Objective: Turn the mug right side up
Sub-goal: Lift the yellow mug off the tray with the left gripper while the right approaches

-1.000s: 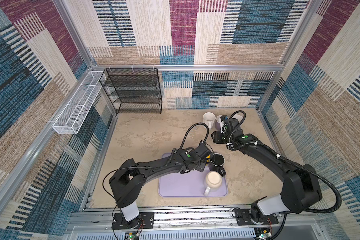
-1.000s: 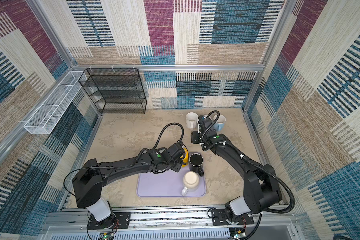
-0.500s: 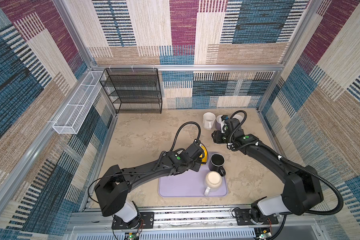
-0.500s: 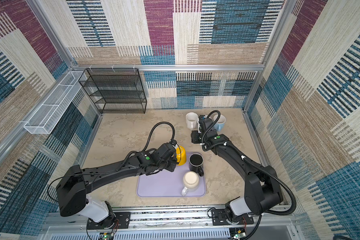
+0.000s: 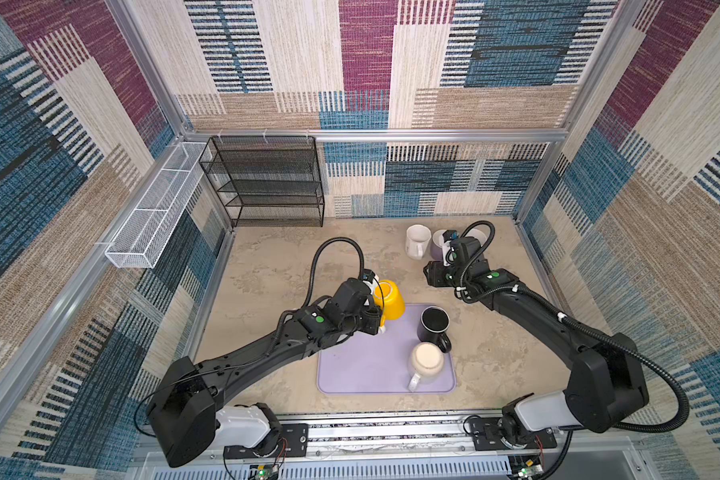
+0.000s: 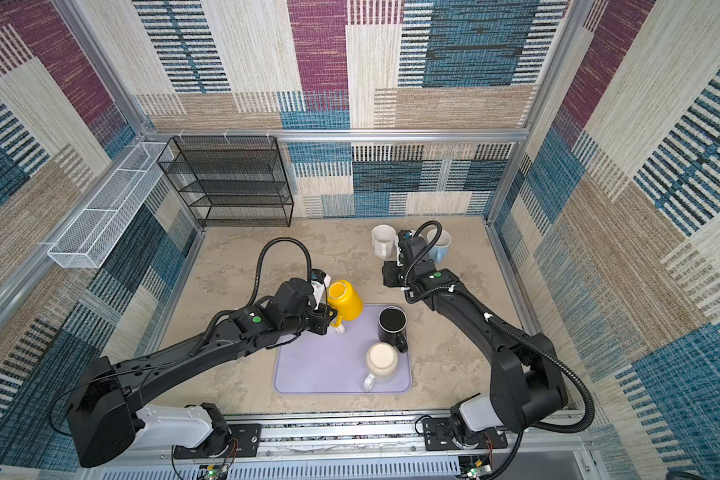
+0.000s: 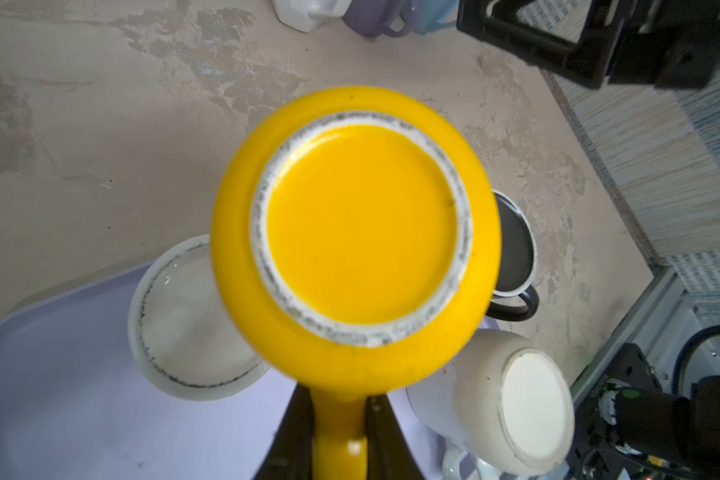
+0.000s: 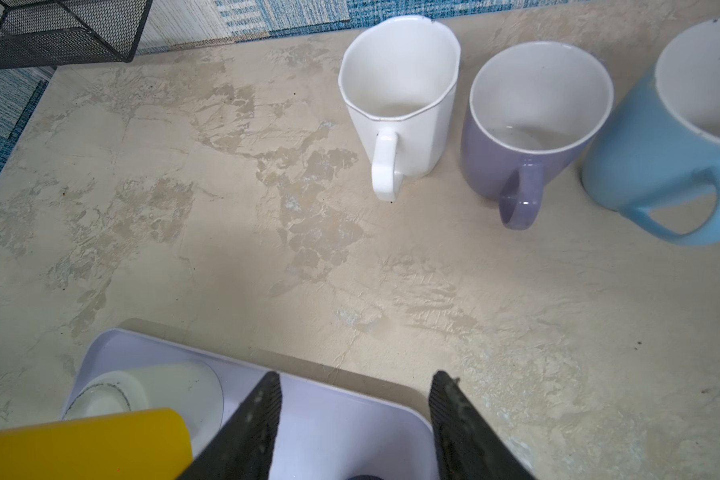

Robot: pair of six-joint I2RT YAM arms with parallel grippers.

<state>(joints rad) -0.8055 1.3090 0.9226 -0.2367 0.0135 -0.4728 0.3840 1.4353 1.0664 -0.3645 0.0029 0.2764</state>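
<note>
The yellow mug (image 5: 389, 300) (image 6: 345, 301) hangs in the air over the middle of the back edge of the lavender tray (image 5: 350, 374). It is tipped, its ringed base (image 7: 362, 224) facing up and back-left. My left gripper (image 7: 338, 419) (image 5: 381, 318) is shut on the mug's handle (image 7: 341, 440), one finger on each side. My right gripper (image 8: 356, 378) (image 5: 431, 276) stands open with nothing between its fingers. It hovers above the bare tabletop just behind the tray's back right corner, in front of the row of mugs.
On the tray a black mug (image 5: 434, 324), a cream mug (image 5: 427, 361) and a white mug (image 7: 184, 320) stand base up. At the back right, white (image 8: 400, 104), purple (image 8: 528, 124) and blue (image 8: 682, 137) mugs stand upright. A black wire rack (image 5: 267, 183) and white basket (image 5: 159, 208) are back left.
My left gripper has lifted the yellow mug from beside the black mug, carried it left and back, and tipped it. The right arm has not moved.
</note>
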